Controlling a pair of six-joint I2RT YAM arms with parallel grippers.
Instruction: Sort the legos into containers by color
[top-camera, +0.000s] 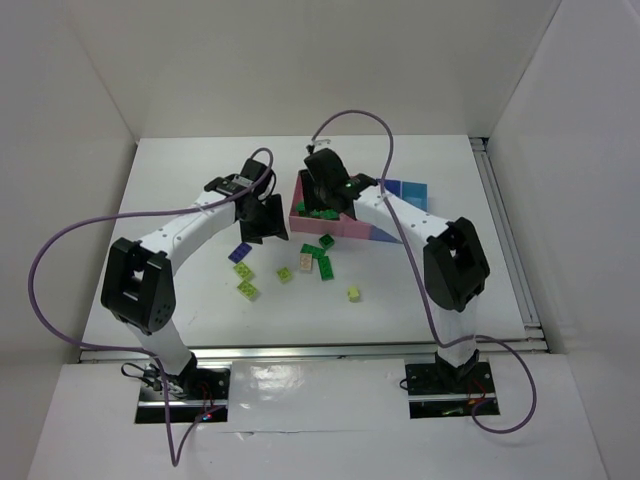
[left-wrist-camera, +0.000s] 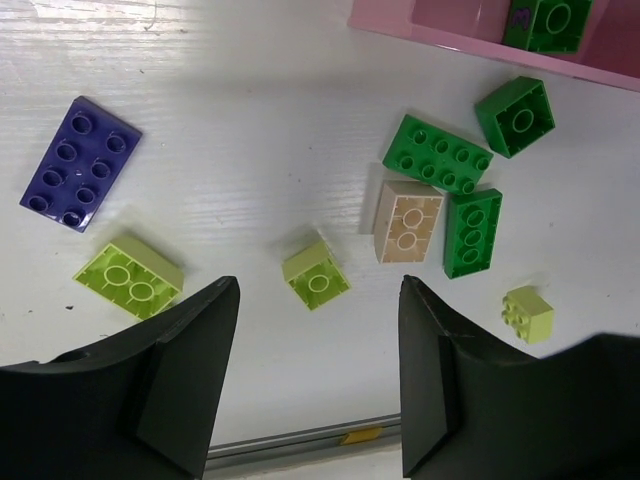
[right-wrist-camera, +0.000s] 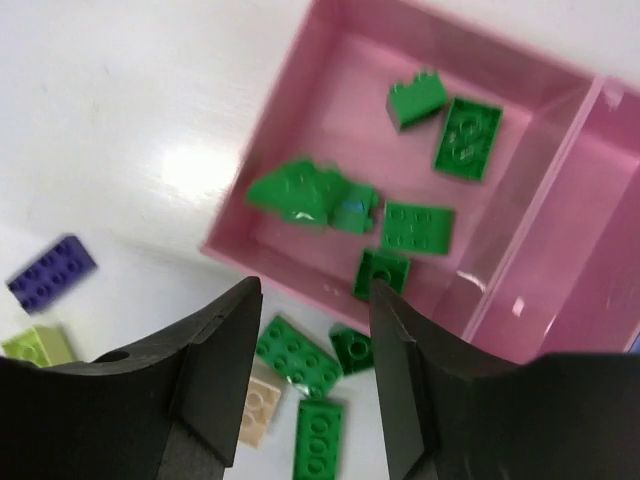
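The large pink bin (top-camera: 345, 231) holds several dark green legos (right-wrist-camera: 468, 137). Its front wall (right-wrist-camera: 262, 255) lies just under my right gripper (right-wrist-camera: 315, 320), which is open and empty above it (top-camera: 326, 188). Three dark green bricks (left-wrist-camera: 437, 153) and a beige one (left-wrist-camera: 408, 221) lie on the table before the bin. A purple brick (left-wrist-camera: 80, 162) and yellow-green bricks (left-wrist-camera: 130, 280) (left-wrist-camera: 316, 272) (left-wrist-camera: 527, 313) lie further left and nearer. My left gripper (left-wrist-camera: 318, 330) is open and empty above the small yellow-green brick, left of the bin (top-camera: 265, 220).
A narrower pink bin (right-wrist-camera: 590, 230) joins the large one on its right, then blue bins (top-camera: 405, 190). White walls stand round the table. A metal rail (left-wrist-camera: 300, 437) runs along the near edge. Purple cables loop over both arms.
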